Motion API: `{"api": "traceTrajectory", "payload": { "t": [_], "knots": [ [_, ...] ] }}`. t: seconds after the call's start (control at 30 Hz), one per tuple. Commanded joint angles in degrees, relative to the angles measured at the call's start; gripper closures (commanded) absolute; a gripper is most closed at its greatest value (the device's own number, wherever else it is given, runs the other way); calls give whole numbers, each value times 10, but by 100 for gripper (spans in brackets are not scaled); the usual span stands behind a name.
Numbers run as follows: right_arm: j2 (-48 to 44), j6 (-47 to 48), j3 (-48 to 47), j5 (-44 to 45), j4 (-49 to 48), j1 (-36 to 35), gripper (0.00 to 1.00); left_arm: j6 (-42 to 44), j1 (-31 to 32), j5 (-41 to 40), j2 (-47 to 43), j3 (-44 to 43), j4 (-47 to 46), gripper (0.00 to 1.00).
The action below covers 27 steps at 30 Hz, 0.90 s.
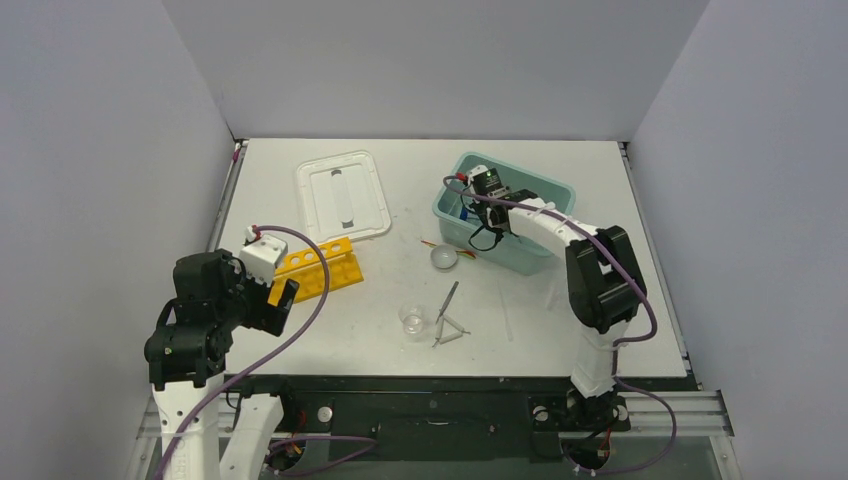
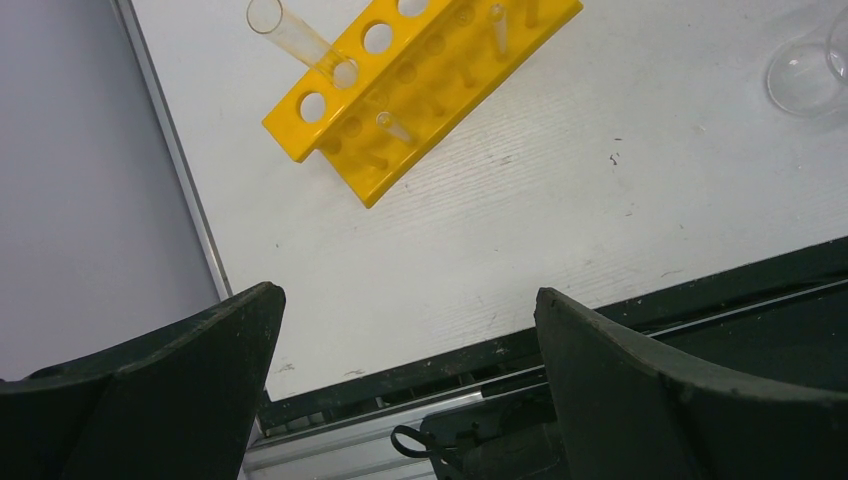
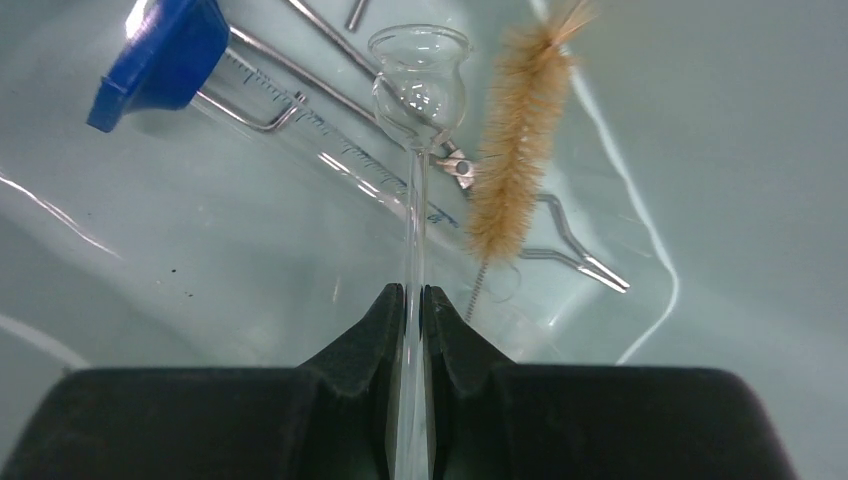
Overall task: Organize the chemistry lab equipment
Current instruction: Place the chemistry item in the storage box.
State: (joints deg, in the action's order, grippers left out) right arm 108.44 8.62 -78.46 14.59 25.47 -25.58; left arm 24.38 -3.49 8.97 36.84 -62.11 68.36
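Note:
Inside the teal tub [image 1: 545, 188], my right gripper [image 3: 413, 292] is shut on the thin stem of a clear glass tube [image 3: 420, 85] with a bulb-shaped top. Under it on the tub floor lie a blue-based graduated cylinder, a tan-bristled brush [image 3: 515, 140] and metal tongs [image 3: 565, 245]. The yellow holed rack [image 1: 318, 268] sits at the left with a clear tube [image 2: 290, 35] leaning in one hole. My left gripper [image 2: 410, 300] hangs open just in front of the rack, over the table's near edge, with nothing between its fingers.
A white lid [image 1: 342, 195] lies behind the rack. On the table's middle are a round dish [image 1: 444, 257], a small glass beaker [image 1: 414, 320], a wire triangle [image 1: 452, 330] and a thin metal tool [image 1: 447, 298]. Grey walls close in three sides.

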Motion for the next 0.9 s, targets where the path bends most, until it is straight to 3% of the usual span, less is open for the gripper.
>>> {"api": "traceTrajectory", "payload": {
  "t": [0.0,0.33,0.87],
  "knots": [
    [3,-21,-25,-10,5,0,96,-6,-2,-5,3,-27,-17,3],
    [34,-71,-55,-24,18,10,91,-8,-2,-6,8,-38,-4,3],
    [7,-118,-43,-15,19,9,82,-14,-2,15,9,-39,10,3]
  ]
}}
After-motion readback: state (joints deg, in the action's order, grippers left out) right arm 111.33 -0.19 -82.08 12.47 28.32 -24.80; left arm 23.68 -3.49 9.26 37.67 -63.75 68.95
